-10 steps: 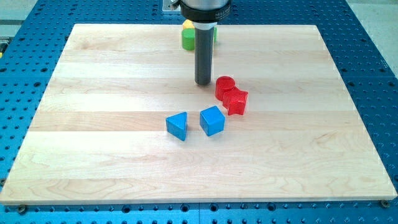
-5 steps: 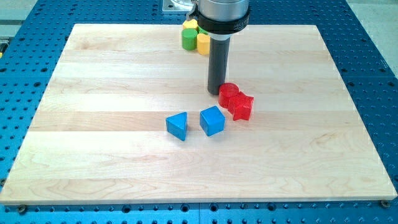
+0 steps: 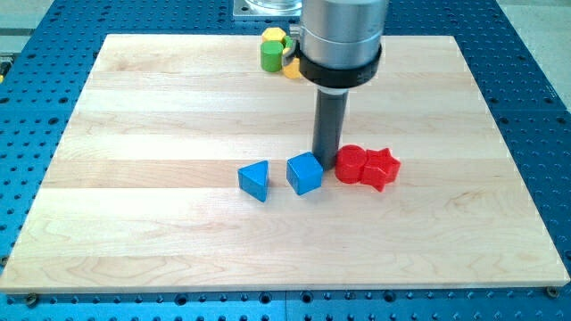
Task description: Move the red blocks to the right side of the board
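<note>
Two red blocks lie side by side just right of the board's middle: a red cylinder [image 3: 351, 164] and a red star-shaped block [image 3: 381, 168] touching its right side. My tip [image 3: 326, 162] stands on the board against the red cylinder's left side, between it and the blue cube [image 3: 304, 173]. The rod rises from there toward the view's top.
A blue triangular block [image 3: 255, 180] lies left of the blue cube. At the board's top edge a green cylinder [image 3: 270, 56], a yellow block [image 3: 273, 37] and another yellow block [image 3: 293, 68] are grouped, partly hidden by the arm. The wooden board [image 3: 134, 178] sits on a blue perforated table.
My tip has moved toward the view's bottom right. The two red blocks have slid right and slightly down with it, and now lie side by side.
</note>
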Motion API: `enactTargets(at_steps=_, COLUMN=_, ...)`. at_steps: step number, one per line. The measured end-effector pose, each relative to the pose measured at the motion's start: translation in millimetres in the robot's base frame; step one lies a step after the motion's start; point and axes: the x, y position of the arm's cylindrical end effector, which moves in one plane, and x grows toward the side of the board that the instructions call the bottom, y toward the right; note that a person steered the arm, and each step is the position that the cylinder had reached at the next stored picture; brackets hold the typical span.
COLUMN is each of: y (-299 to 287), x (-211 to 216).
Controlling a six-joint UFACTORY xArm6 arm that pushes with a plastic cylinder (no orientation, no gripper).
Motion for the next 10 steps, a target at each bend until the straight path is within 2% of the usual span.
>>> enactTargets(at_steps=2, y=14, x=6)
enactTargets(at_steps=4, y=36, x=52)
enactTargets(at_steps=8, y=59, x=109)
enactTargets(at_steps=9, y=67, x=79)
enactTargets(at_steps=10, y=67, x=28)
